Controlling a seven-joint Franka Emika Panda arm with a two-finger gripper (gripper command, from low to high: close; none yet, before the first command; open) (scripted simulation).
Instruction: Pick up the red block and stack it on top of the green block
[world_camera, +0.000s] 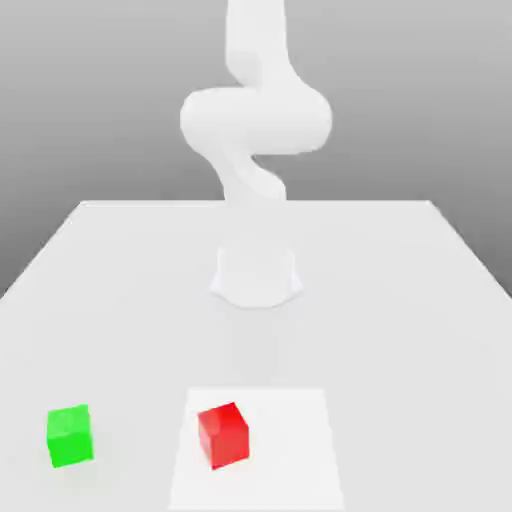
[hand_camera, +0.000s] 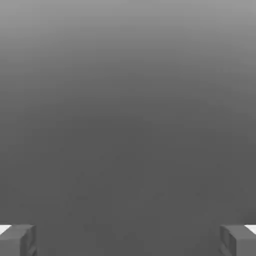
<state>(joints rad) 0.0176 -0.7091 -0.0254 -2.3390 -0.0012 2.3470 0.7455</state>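
Two plain cubes face you | red block (world_camera: 223, 434) and green block (world_camera: 69, 435) apart on tabletop (world_camera: 400, 300) | gripper (hand_camera: 128, 240) fingers (hand_camera: 19, 240) spread wide, grasping nothing, their tips cut off.

On the table (world_camera: 120, 300), the green block (world_camera: 69, 436) sits near the front edge toward the exterior view's left, the red block (world_camera: 224, 434) well apart to its right, and the arm's base (world_camera: 256, 274) stands behind both.

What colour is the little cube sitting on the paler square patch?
Bright red; the red block shows best in the exterior view.
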